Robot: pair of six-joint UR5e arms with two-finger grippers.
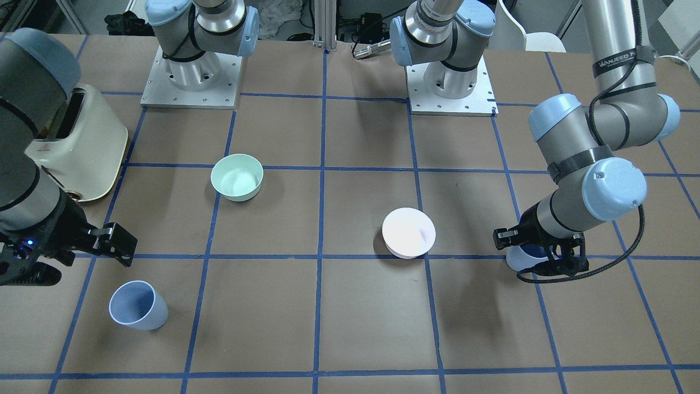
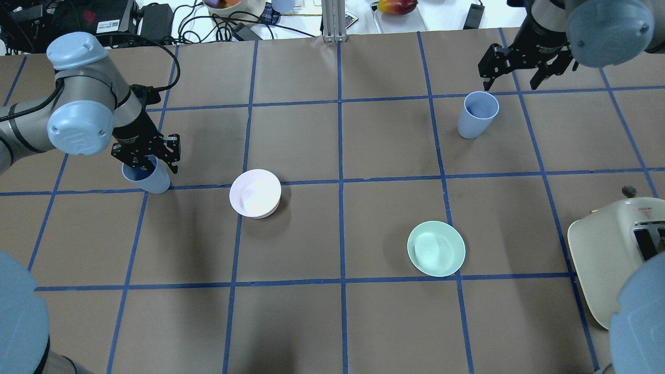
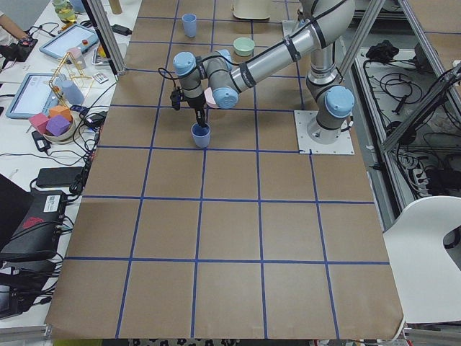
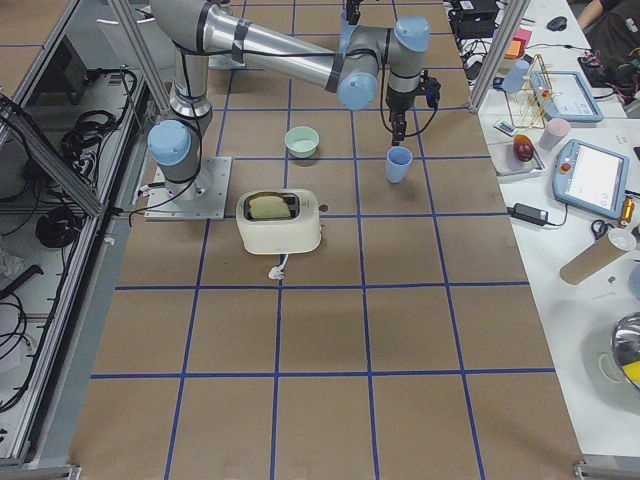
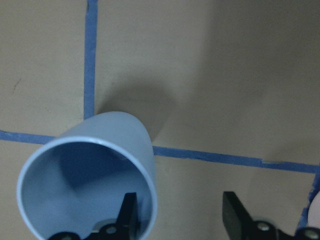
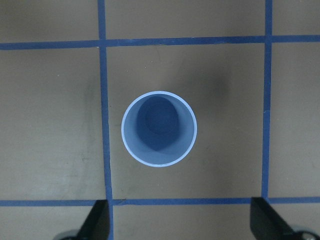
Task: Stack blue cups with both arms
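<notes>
Left gripper [image 2: 150,162], spread, is straddling the wall of one cup [image 2: 156,182]; right gripper [image 2: 510,80] is hovering, splayed wide, above the other cup [image 2: 477,117].

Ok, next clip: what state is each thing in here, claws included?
left claw: open, one finger inside the cup's rim, one outside
blue cup at left claw: upright on the table, not yet gripped
right claw: open, above its cup, clear of it
blue cup under right claw: upright, empty, untouched
mint-green bowl: upright, empty
pink bowl: upright, empty
toaster: upright, something tan in its slot
</notes>
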